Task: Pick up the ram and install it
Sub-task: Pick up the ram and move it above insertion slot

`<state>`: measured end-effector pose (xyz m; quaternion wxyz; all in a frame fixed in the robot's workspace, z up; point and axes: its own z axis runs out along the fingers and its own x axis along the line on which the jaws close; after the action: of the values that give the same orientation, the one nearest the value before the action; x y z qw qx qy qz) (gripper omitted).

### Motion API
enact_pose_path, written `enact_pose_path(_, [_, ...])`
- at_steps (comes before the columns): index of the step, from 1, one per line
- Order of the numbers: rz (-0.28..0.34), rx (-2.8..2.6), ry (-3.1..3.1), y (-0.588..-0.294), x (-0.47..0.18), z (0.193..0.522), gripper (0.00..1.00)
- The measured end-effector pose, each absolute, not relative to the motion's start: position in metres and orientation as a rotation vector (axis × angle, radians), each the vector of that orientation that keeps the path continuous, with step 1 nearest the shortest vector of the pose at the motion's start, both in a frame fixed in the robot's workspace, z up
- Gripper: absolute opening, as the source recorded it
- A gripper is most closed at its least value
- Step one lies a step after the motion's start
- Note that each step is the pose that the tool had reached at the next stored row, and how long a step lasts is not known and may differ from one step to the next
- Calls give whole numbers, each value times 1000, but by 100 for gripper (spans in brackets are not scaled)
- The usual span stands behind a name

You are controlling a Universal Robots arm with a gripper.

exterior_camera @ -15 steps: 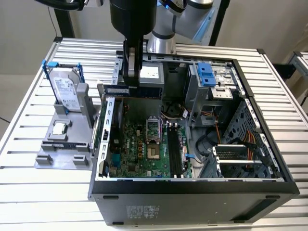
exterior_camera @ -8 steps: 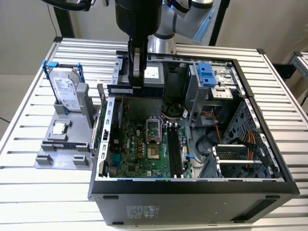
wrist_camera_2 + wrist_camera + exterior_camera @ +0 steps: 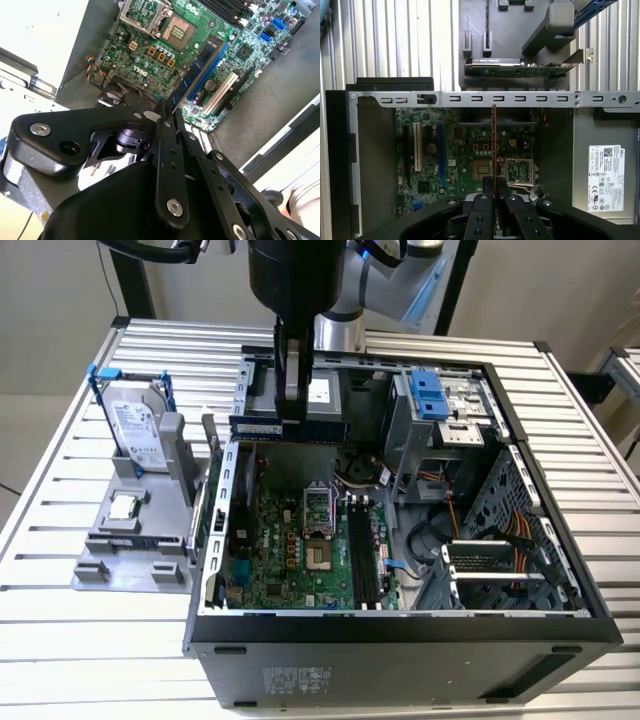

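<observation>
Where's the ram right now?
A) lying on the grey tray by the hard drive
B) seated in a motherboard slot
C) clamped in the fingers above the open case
C: in the exterior view the ram is pinched in the gripper, hanging level and clear above the open case.

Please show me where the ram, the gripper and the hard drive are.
ram (image 3: pixel 322 427): exterior view, its blue face
gripper (image 3: pixel 291 412): exterior view, between its fingertips
hard drive (image 3: pixel 137 435): exterior view, its labelled face
</observation>
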<state>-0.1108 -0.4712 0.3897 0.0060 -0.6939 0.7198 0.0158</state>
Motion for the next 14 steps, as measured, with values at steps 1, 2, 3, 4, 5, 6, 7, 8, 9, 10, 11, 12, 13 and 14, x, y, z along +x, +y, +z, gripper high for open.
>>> enact_pose_path(1, [49, -2172, 2253, -471, -110, 390, 0])
enact_pose_path(2, [49, -2172, 2253, -471, -109, 390, 0])
enact_pose_path(3, [49, -2172, 2253, -471, -109, 390, 0])
enact_pose_path(4, [49, -2172, 2253, -471, -108, 390, 0])
enact_pose_path(5, [49, -2172, 2253, -471, -107, 390, 0])
enact_pose_path(6, [49, -2172, 2253, -471, -107, 390, 0])
enact_pose_path(7, [49, -2172, 2253, -471, -106, 390, 0])
enact_pose_path(8, [49, -2172, 2253, -471, -105, 390, 0])
enact_pose_path(9, [49, -2172, 2253, -471, -105, 390, 0])
enact_pose_path(10, [49, -2172, 2253, -471, -104, 390, 0])
enact_pose_path(11, [49, -2172, 2253, -471, -103, 390, 0])
enact_pose_path(12, [49, -2172, 2253, -471, -103, 390, 0])
enact_pose_path(13, [49, -2172, 2253, -471, -102, 390, 0])
enact_pose_path(14, [49, -2172, 2253, -471, -101, 390, 0])
